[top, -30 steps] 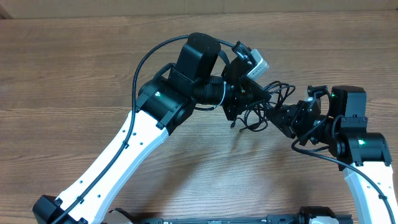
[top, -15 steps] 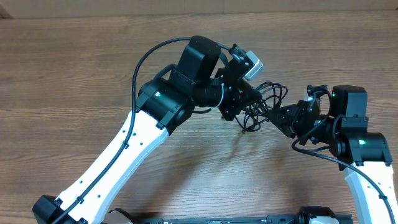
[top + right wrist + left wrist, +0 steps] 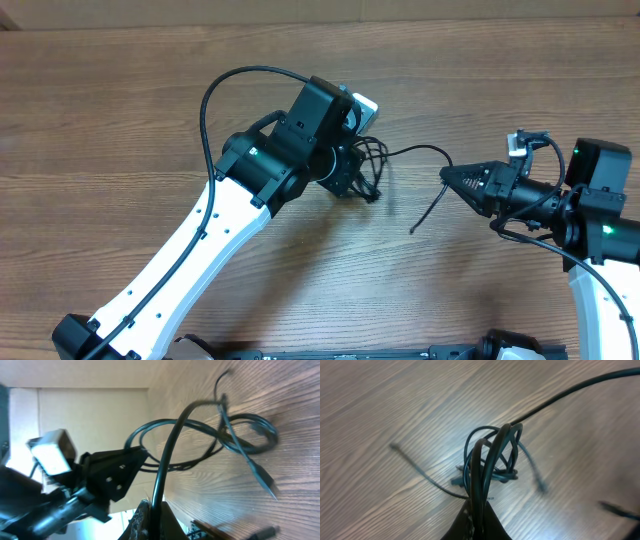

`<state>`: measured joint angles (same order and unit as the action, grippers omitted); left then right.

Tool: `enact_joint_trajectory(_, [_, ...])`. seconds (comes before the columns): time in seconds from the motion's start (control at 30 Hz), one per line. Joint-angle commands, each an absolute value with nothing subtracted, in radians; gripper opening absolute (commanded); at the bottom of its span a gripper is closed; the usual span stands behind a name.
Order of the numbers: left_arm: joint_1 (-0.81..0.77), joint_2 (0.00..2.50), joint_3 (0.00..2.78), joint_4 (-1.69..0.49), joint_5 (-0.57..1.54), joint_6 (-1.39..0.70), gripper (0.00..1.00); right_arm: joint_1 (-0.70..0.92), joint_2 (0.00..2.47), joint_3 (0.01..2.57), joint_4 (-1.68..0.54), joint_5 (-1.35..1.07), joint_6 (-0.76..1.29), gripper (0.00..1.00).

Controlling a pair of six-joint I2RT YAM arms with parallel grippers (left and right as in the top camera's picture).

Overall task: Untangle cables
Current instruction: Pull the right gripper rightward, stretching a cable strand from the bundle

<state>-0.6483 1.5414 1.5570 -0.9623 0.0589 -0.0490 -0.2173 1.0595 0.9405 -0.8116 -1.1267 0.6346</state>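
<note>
My left fingers point(image 3: 461, 527) are clenched on several loops of the tangled thin black cables point(image 3: 372, 162), a bundle near the middle of the brown wooden worktop point(image 3: 120, 100). My right fingers point(image 3: 468, 183) pinch one strand running toward 9 o'clock into that bundle; its loose end hangs toward 7 o'clock.

No legible text or markings.
</note>
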Motion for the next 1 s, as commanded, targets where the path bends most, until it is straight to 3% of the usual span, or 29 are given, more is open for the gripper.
enact_joint_trajectory(0.0, [-0.655, 1.532, 1.573, -0.968, -0.033, -0.029, 0.04, -0.231, 1.05, 0.956, -0.814, -1.184, 0.593, 0.04])
enact_joint_trajectory(0.17, [-0.655, 1.531, 1.573, -0.963, -0.028, -0.029, 0.04, -0.231, 1.05, 0.956, -0.822, -1.176, 0.537, 0.04])
enact_joint_trajectory(0.23, [-0.655, 1.531, 1.573, -0.963, -0.027, -0.029, 0.04, -0.231, 1.05, 0.956, -0.822, -1.142, 0.514, 0.12])
enact_joint_trajectory(0.3, [-0.655, 1.531, 1.573, -0.964, -0.026, -0.028, 0.04, -0.231, 1.05, 0.956, -0.834, -1.079, 0.487, 0.3])
enact_joint_trajectory(0.37, [-0.655, 1.531, 1.573, -0.968, -0.026, -0.025, 0.04, -0.231, 1.05, 0.956, -0.867, -0.979, 0.463, 0.56])
enact_joint_trajectory(0.5, [-0.655, 1.531, 1.573, -0.968, -0.024, -0.026, 0.04, -0.231, 1.05, 0.956, -0.938, -0.791, 0.463, 0.8])
enact_joint_trajectory(0.6, [-0.655, 1.531, 1.573, -0.947, 0.027, -0.026, 0.04, -0.231, 1.05, 0.956, -0.947, -0.756, 0.462, 0.87])
enact_joint_trajectory(0.97, [-0.655, 1.531, 1.573, -0.734, 0.443, -0.033, 0.04, -0.231, 1.05, 0.956, -0.952, -0.755, 0.451, 0.88])
